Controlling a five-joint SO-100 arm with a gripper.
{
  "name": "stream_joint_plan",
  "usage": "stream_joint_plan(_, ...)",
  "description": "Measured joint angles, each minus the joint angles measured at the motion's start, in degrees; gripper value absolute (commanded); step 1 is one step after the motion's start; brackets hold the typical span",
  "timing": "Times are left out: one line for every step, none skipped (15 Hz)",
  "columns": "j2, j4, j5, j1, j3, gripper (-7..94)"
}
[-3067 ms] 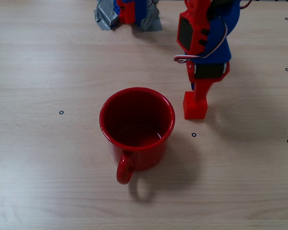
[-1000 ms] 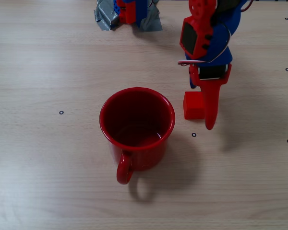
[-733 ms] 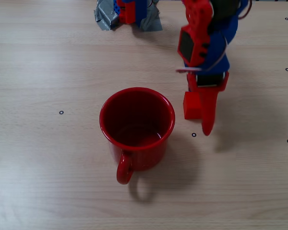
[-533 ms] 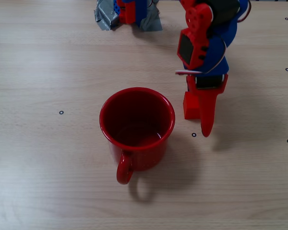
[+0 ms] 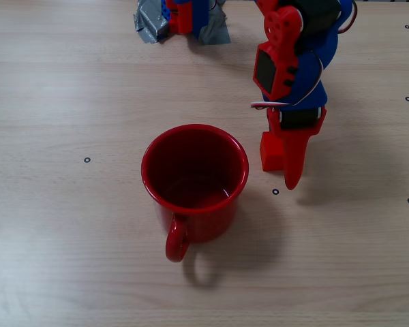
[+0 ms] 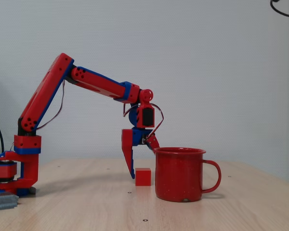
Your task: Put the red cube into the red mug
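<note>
One red cube (image 5: pixel 272 152) sat on the wooden surface (image 5: pixel 68 102), just right of the red mug (image 5: pixel 194 178) in the overhead fixed view, apart from the mug's wall. Mug stood upright, empty as far as could be seen, handle pointing toward the near edge. In the side fixed view the cube (image 6: pixel 143 176) showed just left of the mug (image 6: pixel 180 174), resting flat, not lifted.

Jaws (image 6: pixel 140 161) were apart and lowered around the cube: the long pointed finger (image 5: pixel 292 158) came down on the cube's right side from overhead, its tip near the surface; the other finger sat on the side toward the arm's base. Whether either finger touched the cube could not be told.

Step judged: the grasp, reach nearly done, cube not yet gripped. Next move would call for closing squarely on the cube, lifting it clear above the rim, carrying it left over the opening, then letting go. Rim was close, so the lift needed height first.
</note>
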Motion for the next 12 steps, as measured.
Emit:
stream_joint_plan(0.0, 0.0, 0.0, 0.0, 0.0, 26)
stream_joint_plan(0.0, 0.1, 0.5, 0.0, 0.0, 24)
stream_joint_plan(0.0, 0.1, 0.6, 0.0, 0.0, 21)
stream_joint_plan(0.0, 0.1, 0.5, 0.0, 0.0, 11)
stream_joint_plan(0.0, 0.1, 0.5, 0.0, 0.0, 4)
stream_joint_plan(0.0, 0.1, 0.6, 0.0, 0.0, 0)
stream_joint_plan(0.0, 0.1, 0.5, 0.2, 0.0, 0)
stream_joint_plan(0.0, 0.1, 0.5, 0.8, 0.0, 0)
stream_joint_plan(0.0, 0.1, 0.5, 1.1, 0.0, 0)
stream_joint_plan(0.0, 0.8, 0.4, 1.0, 0.0, 0)
stream_joint_plan(0.1, 1.7, -0.4, 1.0, 0.0, 0)
stream_joint_plan(1.0, 3.4, -1.6, 1.7, 0.0, 0)
